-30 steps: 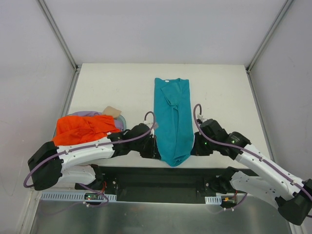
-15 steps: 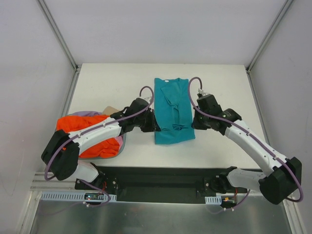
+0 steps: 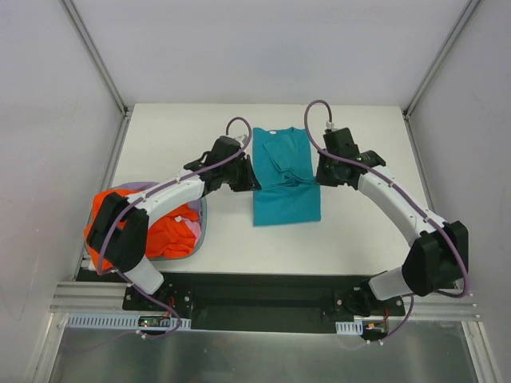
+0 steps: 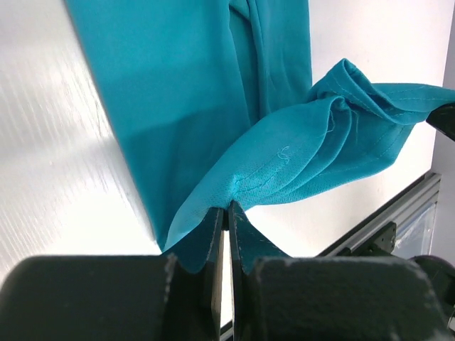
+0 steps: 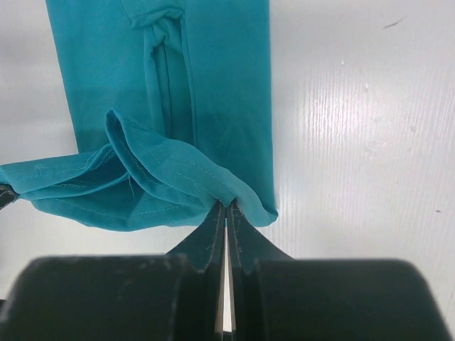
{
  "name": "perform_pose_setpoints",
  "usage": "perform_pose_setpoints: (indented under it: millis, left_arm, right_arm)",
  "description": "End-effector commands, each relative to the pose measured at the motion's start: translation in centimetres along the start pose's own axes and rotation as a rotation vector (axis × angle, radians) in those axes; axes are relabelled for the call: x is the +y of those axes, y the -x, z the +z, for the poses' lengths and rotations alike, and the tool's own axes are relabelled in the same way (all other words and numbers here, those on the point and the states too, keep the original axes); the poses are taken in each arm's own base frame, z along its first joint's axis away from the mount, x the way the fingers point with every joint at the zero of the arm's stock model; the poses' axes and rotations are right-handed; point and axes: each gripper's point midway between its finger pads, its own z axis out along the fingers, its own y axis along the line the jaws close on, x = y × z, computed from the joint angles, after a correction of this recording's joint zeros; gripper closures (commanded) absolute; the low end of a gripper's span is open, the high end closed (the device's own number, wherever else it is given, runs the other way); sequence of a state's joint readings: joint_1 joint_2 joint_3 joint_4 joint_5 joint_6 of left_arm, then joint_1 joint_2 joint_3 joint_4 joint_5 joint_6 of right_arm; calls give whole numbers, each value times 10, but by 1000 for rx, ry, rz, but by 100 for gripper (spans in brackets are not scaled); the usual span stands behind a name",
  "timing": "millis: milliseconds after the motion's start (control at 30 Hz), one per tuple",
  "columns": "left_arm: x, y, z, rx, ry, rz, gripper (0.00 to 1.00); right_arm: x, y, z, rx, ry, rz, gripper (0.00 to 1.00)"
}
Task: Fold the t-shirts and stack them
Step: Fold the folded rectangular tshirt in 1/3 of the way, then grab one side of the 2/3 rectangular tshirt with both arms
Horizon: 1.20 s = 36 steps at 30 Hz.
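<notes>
While end effectors (image 4: 227,211) (image 5: 226,208) pinch its hem (either side), teal t-shirt (image 3: 286,201) spans between.

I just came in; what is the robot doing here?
Two arms are folding the teal t-shirt on the white table. The left end effector and the right end effector are each shut on its bottom hem, holding it doubled over the shirt's middle. The orange t-shirt lies crumpled at the left, not yet folded.
</notes>
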State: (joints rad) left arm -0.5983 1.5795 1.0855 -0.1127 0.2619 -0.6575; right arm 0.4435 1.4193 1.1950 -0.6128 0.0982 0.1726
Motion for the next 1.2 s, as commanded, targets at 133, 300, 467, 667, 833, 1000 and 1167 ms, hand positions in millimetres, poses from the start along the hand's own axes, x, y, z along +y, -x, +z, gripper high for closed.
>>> perform_pose_setpoints:
  millis: [133, 300, 467, 667, 833, 1000, 1167]
  left_arm:
    - [0, 36, 21, 3, -45, 20, 100]
    - [13, 46, 38, 2, -9, -16, 100]
    - [33, 56, 57, -13, 59, -40, 99]
    - [37, 61, 66, -5, 57, -42, 53]
    - [22, 67, 49, -32, 20, -24, 1]
    - [17, 49, 19, -41, 4, -33, 1]
    - [18, 9, -6, -20, -4, -47, 1]
  right_arm:
    - [7, 41, 24, -27, 27, -12, 99]
    - [0, 44, 47, 9, -7, -2, 99]
    - [-2, 48, 70, 42, -25, 9, 98]
    - [-2, 48, 90, 75, -34, 35, 56]
    - [0, 45, 74, 64, -13, 62, 23]
    - [-1, 29, 42, 35, 16, 75, 10]
    - [-22, -8, 21, 16, 4, 83, 3]
